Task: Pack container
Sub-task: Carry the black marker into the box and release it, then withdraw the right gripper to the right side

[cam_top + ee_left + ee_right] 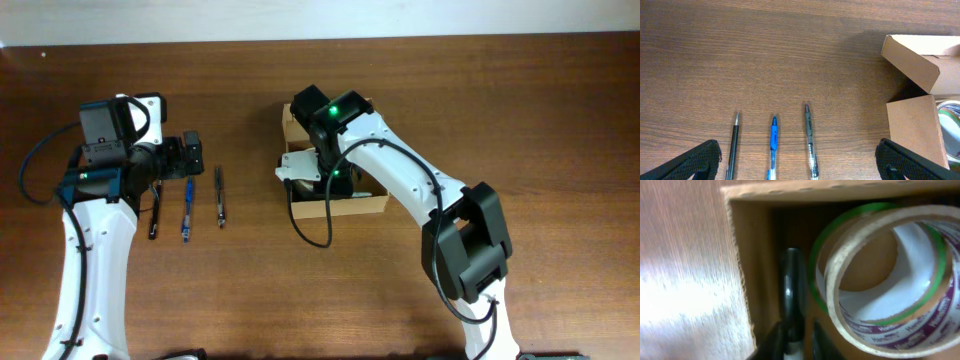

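While the left arm hovers over the left half of a brown wooden desk point(560, 100), the right arm reaches from the near edge into the container point(370, 204). The container is an open tan cardboard box just right of the desk's middle, closer to the far edge than the near one, with its flaps standing open.

The right wrist camera looks inside the box. Two tape rolls lean together there, a green-edged roll point(816, 275) behind and a cream roll with purple print point(880, 330) overlapping it in front. Beside them, close to the box's side wall, is a slim dark pen point(792, 290). The right gripper point(799, 342) has its fingers close on either side of that pen. The view is blurred, so I cannot tell whether they press on the pen or stand just off it.

The left gripper point(797, 149) has its fingers spread wide and holds nothing. Three pens lie side by side on the desk, parallel and not touching, between the left edge and the box. In order they are a black pen point(734, 145), a blue pen point(773, 142) and a grey pen point(810, 137), which is nearest the box but apart from it.
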Controlling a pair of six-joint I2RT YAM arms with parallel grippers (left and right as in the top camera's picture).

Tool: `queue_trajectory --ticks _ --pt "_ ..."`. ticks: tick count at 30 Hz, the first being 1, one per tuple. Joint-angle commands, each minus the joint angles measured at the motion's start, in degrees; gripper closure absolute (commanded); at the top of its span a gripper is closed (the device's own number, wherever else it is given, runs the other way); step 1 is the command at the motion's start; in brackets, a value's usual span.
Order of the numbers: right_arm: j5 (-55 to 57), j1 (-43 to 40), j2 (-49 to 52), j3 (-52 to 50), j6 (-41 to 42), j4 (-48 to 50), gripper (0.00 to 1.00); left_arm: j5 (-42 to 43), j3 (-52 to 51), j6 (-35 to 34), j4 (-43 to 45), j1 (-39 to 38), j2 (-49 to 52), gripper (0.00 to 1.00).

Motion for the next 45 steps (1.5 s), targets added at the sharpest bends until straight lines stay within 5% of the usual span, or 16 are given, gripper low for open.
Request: queue_trajectory --ticks 1,2,3,11,21,25,33,41,42,45 --pt "-1.03 -0.15 0.79 -0.28 1.01 0.48 0.73 0.81 0.98 0.90 -0.04 0.17 0.17 0.01" --pt "-0.96 -0.15 0.79 -0.22 1.27 0.39 0.69 0.81 0.98 0.90 -0.04 0.17 0.17 0.01" --pt "-0.85 -0.15 0.68 -0.13 2.27 0.37 0.56 0.81 0.98 0.90 -0.02 0.17 0.17 0.01" --pt "3.23 -0.15 -8.52 6.62 16.81 0.83 0.47 0.81 0.98 0.90 -0.04 0.17 0.17 0.01" --pt "13.29 -3.08 -33.86 11.08 29.97 2.38 0.43 0.81 0.98 0.90 -0.04 0.17 0.17 0.01" --pt "15.04 -11.41 -42.97 10.73 36.22 3.61 0.43 0.81 0.98 0.90 -0.04 0.17 0.17 0.01" --pt "13.70 -41.42 -49.24 4.00 59.23 0.09 0.37 4.07 0.98 0.85 -2.67 0.17 0.20 0.01" --pt "3.37 -54.40 -45.44 -9.62 61.48 -2.58 0.30 0.20 0.98 4.61 -9.03 0.17 0.17 0.01" --pt "3.34 -54.90 -44.48 -12.31 61.46 -2.40 0.08 -0.90 0.98 5.46 -9.35 0.17 0.17 0.01" --pt "3.58 -54.95 -41.68 -17.81 61.46 -1.70 0.01 -6.82 0.98 8.90 -10.56 0.17 0.17 0.01"
